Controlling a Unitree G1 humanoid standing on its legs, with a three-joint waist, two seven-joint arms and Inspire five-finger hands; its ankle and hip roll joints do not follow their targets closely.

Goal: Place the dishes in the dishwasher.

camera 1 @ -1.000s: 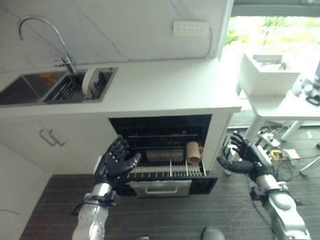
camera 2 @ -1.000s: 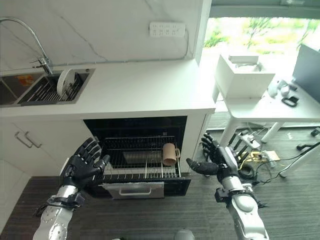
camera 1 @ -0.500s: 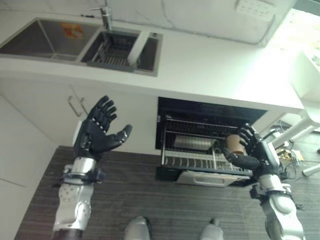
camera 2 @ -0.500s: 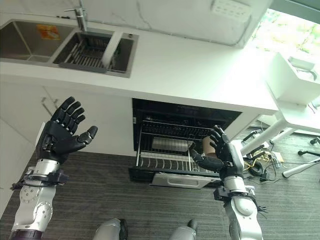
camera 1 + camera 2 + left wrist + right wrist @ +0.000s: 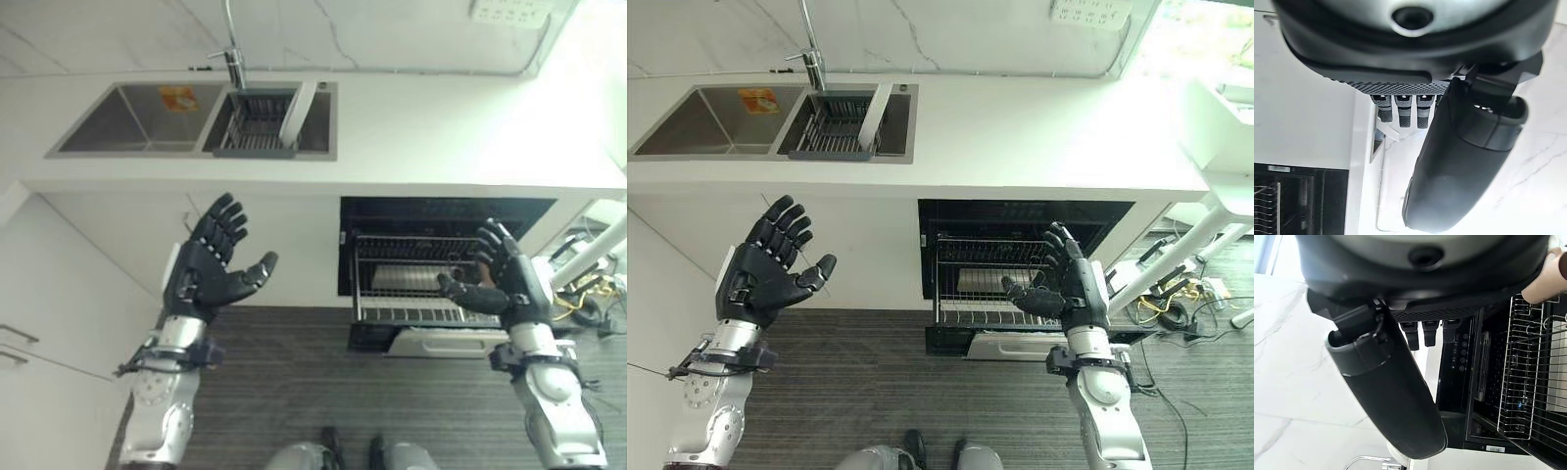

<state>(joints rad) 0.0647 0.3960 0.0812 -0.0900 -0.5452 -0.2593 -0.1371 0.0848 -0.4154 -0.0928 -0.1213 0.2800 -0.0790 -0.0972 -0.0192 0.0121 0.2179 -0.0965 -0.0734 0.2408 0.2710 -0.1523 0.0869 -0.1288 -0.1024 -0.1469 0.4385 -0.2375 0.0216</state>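
Left hand [image 5: 208,274]: hovering in front of the white cabinet face below the sink, palm facing right, fingers spread and straight, carrying nothing.

Right hand [image 5: 1070,290]: hovering in front of the open dishwasher [image 5: 446,269], fingers apart and relaxed, thumb pointing toward the rack, carrying nothing.

Dishwasher: sitting open under the counter [image 5: 460,137], its wire rack [image 5: 989,284] pulled partly outward above the lowered door [image 5: 441,342]. A tan cup [image 5: 1546,278] is showing at the rack's edge in the right wrist view; in the head views the right hand is covering that spot.

Sink [image 5: 196,122]: lying set into the counter, left of the dishwasher, with two basins. The right basin is holding a dark drying rack [image 5: 835,135], and a white plate [image 5: 297,114] is standing on edge in it, leaning against the basin's right side, well apart from both hands. A tap [image 5: 808,44] is rising behind the basins.

Floor [image 5: 901,392]: dark planks lying in front of the cabinets.
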